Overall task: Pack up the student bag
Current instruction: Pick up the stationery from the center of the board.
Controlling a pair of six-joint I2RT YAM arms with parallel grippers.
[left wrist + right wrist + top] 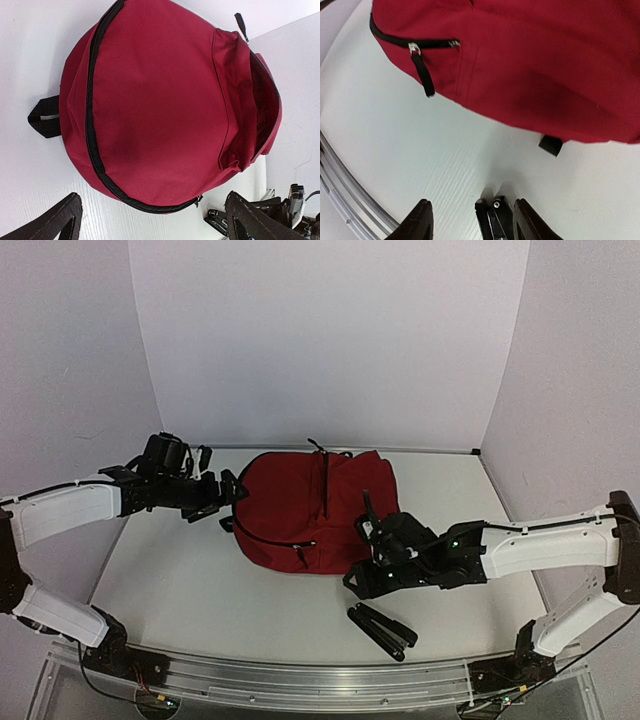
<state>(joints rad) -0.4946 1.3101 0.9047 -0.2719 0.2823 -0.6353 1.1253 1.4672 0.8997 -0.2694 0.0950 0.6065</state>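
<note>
Student bag [300, 505] ahead of left hand [228, 496]

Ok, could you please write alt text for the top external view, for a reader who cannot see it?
A dark red backpack lies in the middle of a white table, between two robot arms. The left gripper sits at the backpack's left edge; the right gripper hovers at its near right corner, beside a black folded object.
</note>
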